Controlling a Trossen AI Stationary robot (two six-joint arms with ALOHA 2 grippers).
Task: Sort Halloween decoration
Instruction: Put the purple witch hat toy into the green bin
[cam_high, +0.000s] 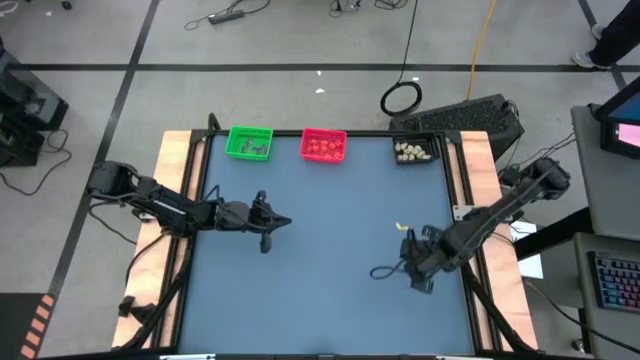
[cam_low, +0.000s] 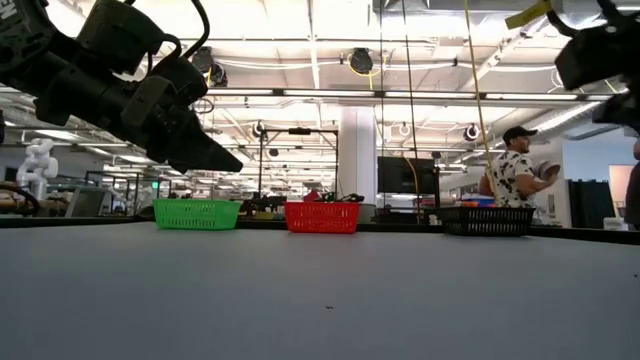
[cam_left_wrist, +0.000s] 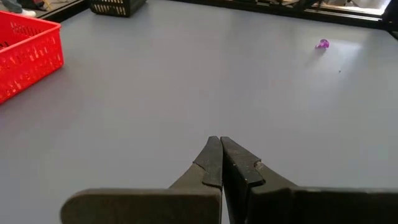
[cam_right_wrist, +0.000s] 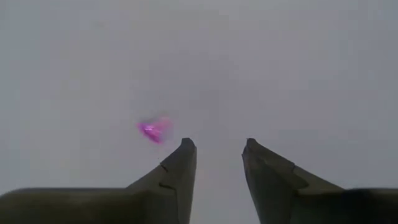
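Observation:
One purple trinket (cam_right_wrist: 153, 129) lies on the blue-grey table, just off one fingertip of my right gripper (cam_right_wrist: 217, 146) and outside the gap between the fingers. That gripper (cam_high: 420, 259) is open and empty, pointing down over the table's right near part. The trinket also shows far off in the left wrist view (cam_left_wrist: 322, 44). My left gripper (cam_left_wrist: 221, 142) is shut and empty, held above the table's left middle (cam_high: 285, 222). Other trinkets lie in the green tray (cam_high: 249, 143), the red tray (cam_high: 323, 146) and the black tray (cam_high: 415, 151).
The three trays stand in a row along the table's far edge, as the low view shows (cam_low: 322, 216). Wooden rails (cam_high: 176, 180) border the table's left and right sides. A person (cam_low: 515, 165) stands in the room behind the table.

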